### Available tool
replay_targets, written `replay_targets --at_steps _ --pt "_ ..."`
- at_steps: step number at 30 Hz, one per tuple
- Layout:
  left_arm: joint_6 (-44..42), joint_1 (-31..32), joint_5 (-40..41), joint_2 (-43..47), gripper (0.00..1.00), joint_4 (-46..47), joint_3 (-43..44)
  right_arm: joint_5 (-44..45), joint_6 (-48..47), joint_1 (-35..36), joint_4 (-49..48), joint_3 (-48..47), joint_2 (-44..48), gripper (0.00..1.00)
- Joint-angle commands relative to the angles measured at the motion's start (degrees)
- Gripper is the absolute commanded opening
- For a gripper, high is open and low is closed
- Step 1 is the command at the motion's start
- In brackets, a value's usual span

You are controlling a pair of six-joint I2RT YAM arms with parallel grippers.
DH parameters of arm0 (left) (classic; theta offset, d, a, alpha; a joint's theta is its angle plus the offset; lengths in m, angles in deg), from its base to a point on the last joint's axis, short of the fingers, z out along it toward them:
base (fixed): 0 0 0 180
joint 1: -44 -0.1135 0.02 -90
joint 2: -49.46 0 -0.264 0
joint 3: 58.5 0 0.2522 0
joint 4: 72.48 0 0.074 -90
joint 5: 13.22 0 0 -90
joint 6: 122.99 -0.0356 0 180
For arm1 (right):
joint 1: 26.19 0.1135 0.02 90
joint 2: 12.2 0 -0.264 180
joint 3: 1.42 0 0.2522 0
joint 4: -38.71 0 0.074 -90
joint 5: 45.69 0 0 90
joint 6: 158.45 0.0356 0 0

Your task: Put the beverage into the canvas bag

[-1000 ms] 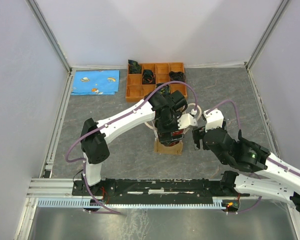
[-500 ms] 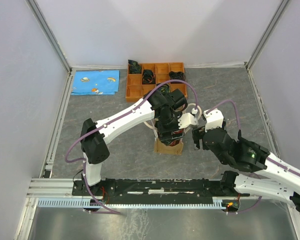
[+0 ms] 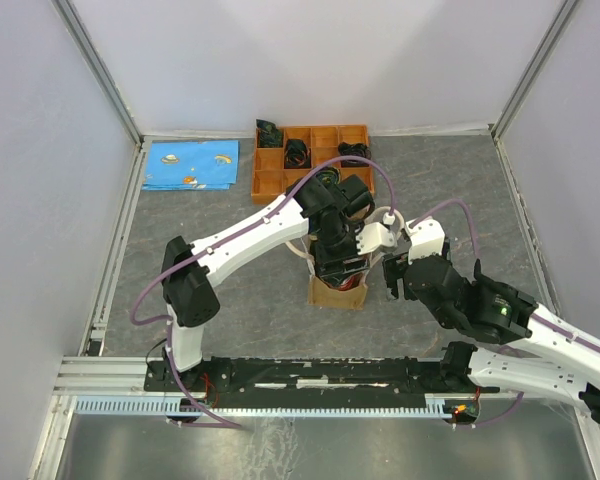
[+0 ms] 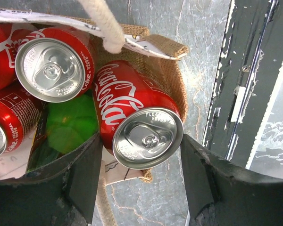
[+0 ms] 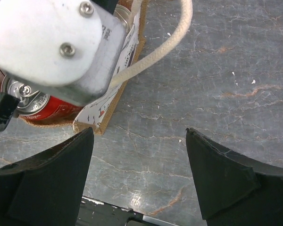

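Note:
The tan canvas bag [image 3: 338, 292] stands mid-table under my left arm. In the left wrist view its burlap wall [image 4: 172, 80] holds several red Coca-Cola cans. One can [image 4: 132, 117] leans in the bag's near corner, its silver top between my left gripper's [image 4: 141, 174] fingers. The jaws are closed on the can, with a finger against each side. A cream rope handle [image 4: 104, 26] crosses the bag's mouth. My right gripper [image 5: 139, 174] is open and empty over the bare table just right of the bag [image 5: 101, 115].
An orange compartmented tray [image 3: 270, 183] with dark items sits at the back. A blue patterned cloth [image 3: 191, 164] lies at the back left. Something green [image 4: 70, 125] lies in the bag among the cans. A black rail runs along the near table edge [image 4: 236, 94].
My left wrist has barely moved at the bag. The right arm has barely moved.

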Motion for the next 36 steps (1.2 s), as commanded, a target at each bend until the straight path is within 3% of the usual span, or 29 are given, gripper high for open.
replay_targets --at_steps 1,7,10,20,36 --pt "2.54 -1.26 -1.23 -0.65 0.53 -0.59 3.56 -0.26 0.88 -0.03 -1.41 -0.12 -0.25 0.87" --pt "2.60 -1.41 -0.37 -0.80 0.43 -0.35 3.33 -0.92 0.80 -0.08 -2.29 -0.11 -1.38 0.87" --pt "2.77 -1.48 -0.48 -0.86 0.43 -0.24 3.53 -1.08 0.80 -0.10 -2.55 -0.05 -1.79 0.87" --pt "3.07 -1.46 -0.05 -1.90 0.68 -2.00 9.13 -1.44 0.67 -0.02 -3.29 -0.15 -2.49 0.87" --pt "3.33 -1.45 0.77 -1.89 0.77 -1.70 9.15 -2.14 0.67 -0.09 -4.00 0.13 -3.59 0.88"
